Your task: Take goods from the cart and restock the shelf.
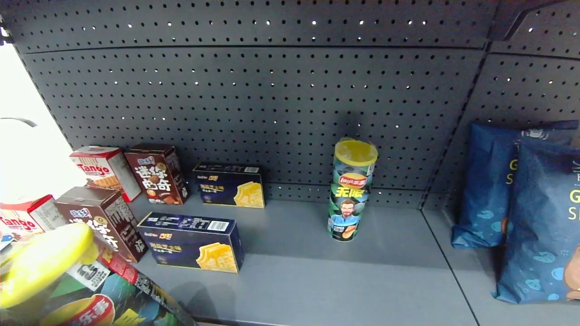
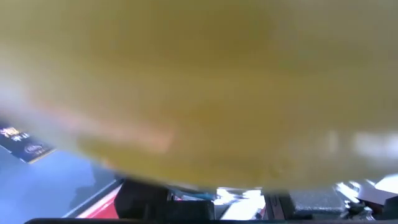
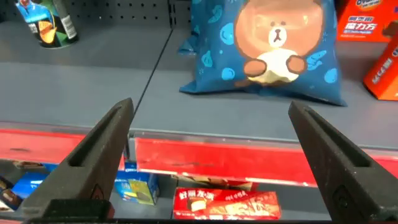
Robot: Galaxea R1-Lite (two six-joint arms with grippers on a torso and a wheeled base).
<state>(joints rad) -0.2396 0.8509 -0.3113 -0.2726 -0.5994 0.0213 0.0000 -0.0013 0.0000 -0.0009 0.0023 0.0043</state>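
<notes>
Grey metal shelf (image 1: pixel 317 271), perforated back panel (image 1: pixel 272 104). Left side, two rows front to back: two red-white wafer boxes (image 1: pixel 104 172), two brown cookie boxes (image 1: pixel 156 174), two dark blue cracker boxes (image 1: pixel 195 242), long sides down. Chip can (image 1: pixel 351 194) upright near back panel, yellow lid up, well apart from boxes. Right of shelf seam: two blue bags (image 1: pixel 539 226) standing, overlapping.

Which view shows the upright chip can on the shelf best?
The head view: the chip can stands whole and upright near the back panel. The right wrist view catches just its lower part at the frame edge. The left wrist view faces a close yellow blur instead.
</notes>
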